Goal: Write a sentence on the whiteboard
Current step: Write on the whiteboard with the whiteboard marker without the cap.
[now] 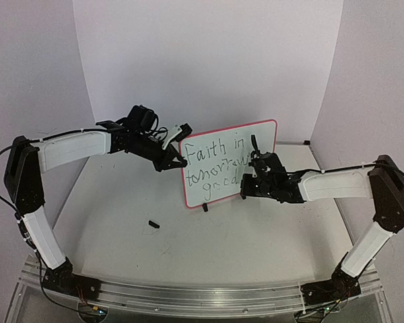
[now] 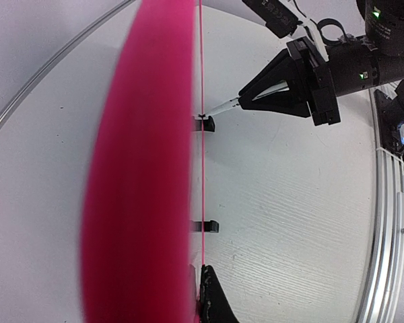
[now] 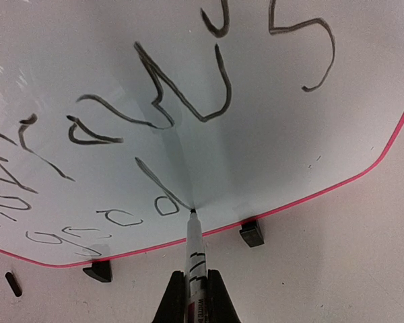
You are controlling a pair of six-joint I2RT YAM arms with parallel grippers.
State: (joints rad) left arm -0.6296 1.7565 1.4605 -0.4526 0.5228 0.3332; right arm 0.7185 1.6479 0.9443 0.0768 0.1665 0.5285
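- Pink-framed whiteboard [image 1: 264, 132] upright on two black feet [image 3: 251, 233], dead ahead of right gripper [image 3: 195, 286]; long axis running across, side to side of the fingertips.
- Right gripper clamped tight on marker [image 3: 193, 252]; barrel in line w/ fingers, pointing fwd, tip touching board face just above bottom frame edge.
- Tip parked at foot of last "d" of sentence [image 1: 212, 166]. Next stroke, if any, prob. just a full stop beside the tip, so a tiny slide along the face, no reach.
- Left gripper [image 1: 177, 160] closed as well, tips at board's side edge, apparently pinching the frame to steady it. From its wrist cam: frame a pink blur right in front, one black finger visible, other hidden behind blur.
- Both arms at the board; right = writer, left = brace.
- Legible on board: "Faith in / tomorrow's / good", three lines, thin dark hand. Looks complete.
- Marker barrel print: starts "WHITE", rest too small to read.
- Small black cap [image 1: 153, 224] loose on table [image 1: 121, 229], off to right gripper's left, short of the board, apart from both feet.
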